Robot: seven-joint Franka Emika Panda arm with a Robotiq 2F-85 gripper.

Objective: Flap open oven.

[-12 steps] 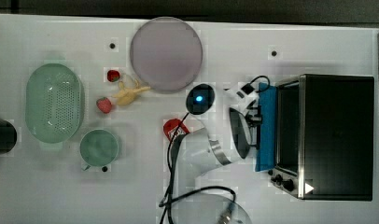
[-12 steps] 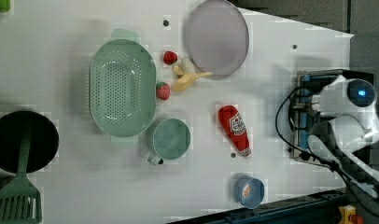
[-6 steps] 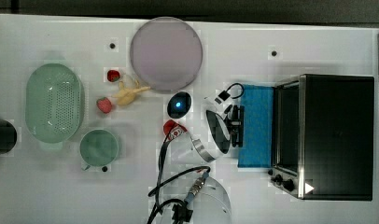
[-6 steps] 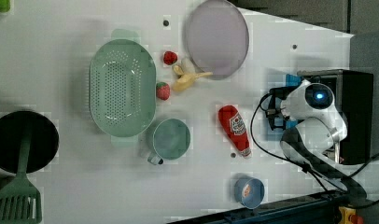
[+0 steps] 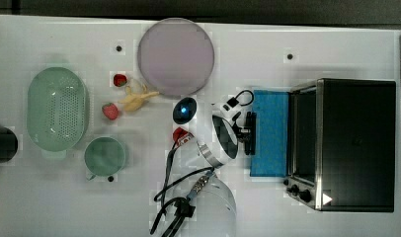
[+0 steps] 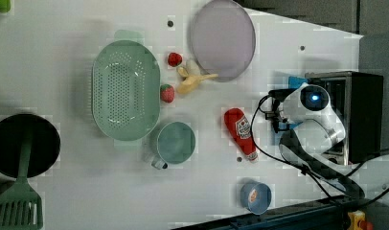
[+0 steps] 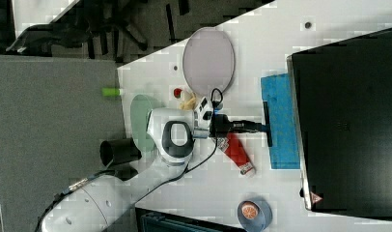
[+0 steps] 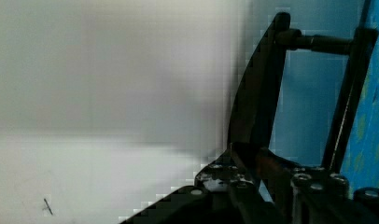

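The black oven (image 5: 356, 143) stands at the top view's right, knobs at its lower front corner. Its blue-tinted door (image 5: 270, 133) lies folded down flat on the white table, pointing to the top view's left. My gripper (image 5: 247, 132) is at the door's outer edge, shut on the black bar handle (image 5: 251, 134). In the right view the gripper (image 7: 259, 126) reaches steeply down from the wrist to the handle (image 7: 267, 123) in front of the oven (image 7: 348, 116). The wrist view has the handle (image 8: 255, 93) running up from my fingers (image 8: 313, 186), blue glass (image 8: 309, 107) behind it.
A purple plate (image 5: 175, 57), a banana (image 5: 136, 98), two strawberries (image 5: 120, 80) (image 5: 110, 111), a green colander (image 5: 58, 108) and a green mug (image 5: 105, 156) lie on the top view's left half. A ketchup bottle (image 6: 241, 133) lies beside my arm; a blue tin (image 6: 255, 196) sits near the table edge.
The oven door has swung from nearly upright down to flat. My gripper travelled with its handle toward the top view's left.
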